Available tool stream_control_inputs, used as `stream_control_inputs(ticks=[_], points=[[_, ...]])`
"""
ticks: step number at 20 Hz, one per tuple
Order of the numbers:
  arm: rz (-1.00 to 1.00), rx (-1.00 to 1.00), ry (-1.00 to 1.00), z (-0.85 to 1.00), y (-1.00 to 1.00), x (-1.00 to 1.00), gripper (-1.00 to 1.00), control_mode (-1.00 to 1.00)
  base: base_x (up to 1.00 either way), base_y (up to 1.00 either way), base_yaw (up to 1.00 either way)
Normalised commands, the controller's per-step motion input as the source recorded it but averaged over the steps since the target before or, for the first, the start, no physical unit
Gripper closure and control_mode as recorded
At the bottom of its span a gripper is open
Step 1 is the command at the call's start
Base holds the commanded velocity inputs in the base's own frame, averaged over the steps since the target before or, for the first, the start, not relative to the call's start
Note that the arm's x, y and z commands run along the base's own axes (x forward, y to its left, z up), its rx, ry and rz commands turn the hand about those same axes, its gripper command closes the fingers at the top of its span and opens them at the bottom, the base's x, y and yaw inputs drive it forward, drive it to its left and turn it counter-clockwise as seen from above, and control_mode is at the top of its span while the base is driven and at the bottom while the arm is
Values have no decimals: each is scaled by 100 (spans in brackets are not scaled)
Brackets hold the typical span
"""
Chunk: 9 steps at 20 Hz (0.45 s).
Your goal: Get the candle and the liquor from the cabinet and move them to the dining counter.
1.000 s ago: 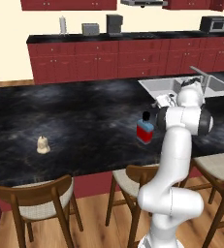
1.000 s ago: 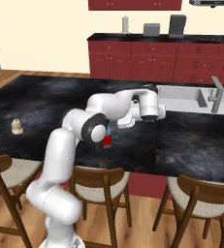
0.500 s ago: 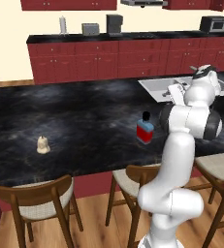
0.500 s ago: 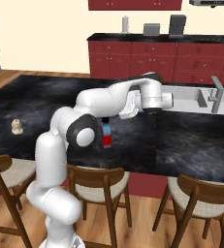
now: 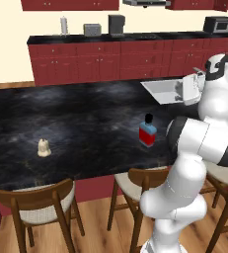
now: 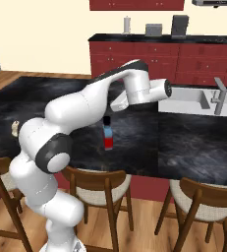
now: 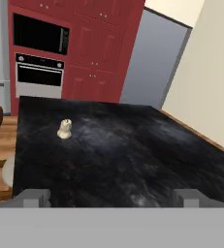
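Your pincer (image 7: 111,197) stands spread wide with nothing between its tips, raised above the black marbled stone tabletop (image 5: 86,123) of the long dining island. The squat blue bottle with red label band and black cap (image 5: 147,131) stands upright on that tabletop near its stool-side edge. The small cream-white lumpy wax candle (image 5: 44,147) sits on the same tabletop, well apart from the bottle, toward the island's far end.

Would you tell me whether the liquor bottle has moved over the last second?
No; the liquor bottle stands where it did on the dining counter, beside the sink.
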Motion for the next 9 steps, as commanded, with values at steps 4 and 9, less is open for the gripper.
stream_control_inputs(ticks=[4, 9], points=[[-32, -18, 0, 43, 32, -59, -100, -100, 0, 0, 0], [-29, -15, 0, 25, 40, -74, -100, -100, 0, 0, 0]])
